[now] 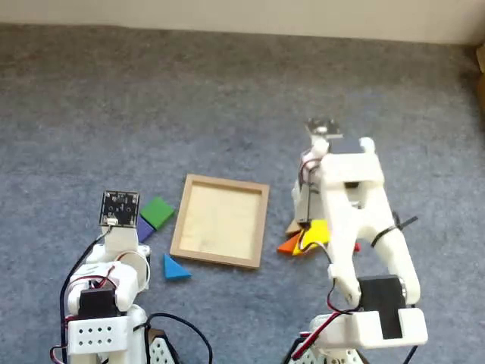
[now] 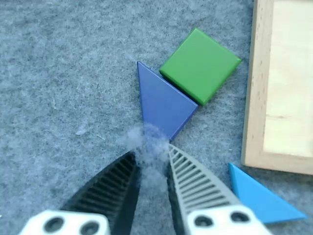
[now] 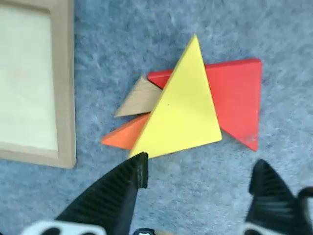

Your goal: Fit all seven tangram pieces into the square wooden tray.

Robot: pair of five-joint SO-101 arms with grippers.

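Seven pieces lie on the carpet (image 1: 227,91) on either side of the wooden tray (image 2: 254,98).
Left gripper (image 2: 151,152), fingers a crack apart, sits at the indigo triangle (image 2: 164,105), which touches the green square (image 2: 200,65). Right gripper (image 3: 199,166), spread wide, hovers by the yellow triangle (image 3: 181,112).

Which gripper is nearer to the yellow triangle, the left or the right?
Right. The right gripper is open just beside the yellow triangle. The left gripper is across the wooden tray from it, at the dark blue triangle.
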